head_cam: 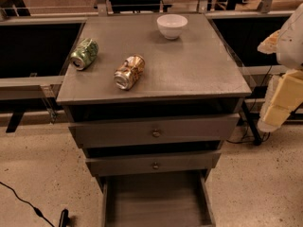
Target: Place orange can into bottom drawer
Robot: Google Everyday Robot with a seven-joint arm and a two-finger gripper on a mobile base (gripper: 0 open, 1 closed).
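The gripper (283,96) is at the right edge of the frame, beside the table (199,70) and well above the height of its top. It is well apart from everything on the table. I think the pale cream blocks there are the gripper, but this part is cut by the frame edge, so I cannot tell if it is open or closed. It seems to carry nothing.

The orange can (129,72) lies on its side on the table, left of the middle and near the front edge, with one silver end turned to the lower left. The green can (84,54) lies to its upper left, apart from it. A white bowl (172,25) stands near the back edge.

The step in hand is, in my judgement, the reach and grasp. The gripper should come from above and close across the round body of the can, not along its length. It should close gently, because a lying can rolls easily.

The bottom drawer (151,203) is open at the bottom of the frame, and its floor is bare. The two drawers with knobs (155,132) above it stick out a little. The can should therefore go down in front of them.
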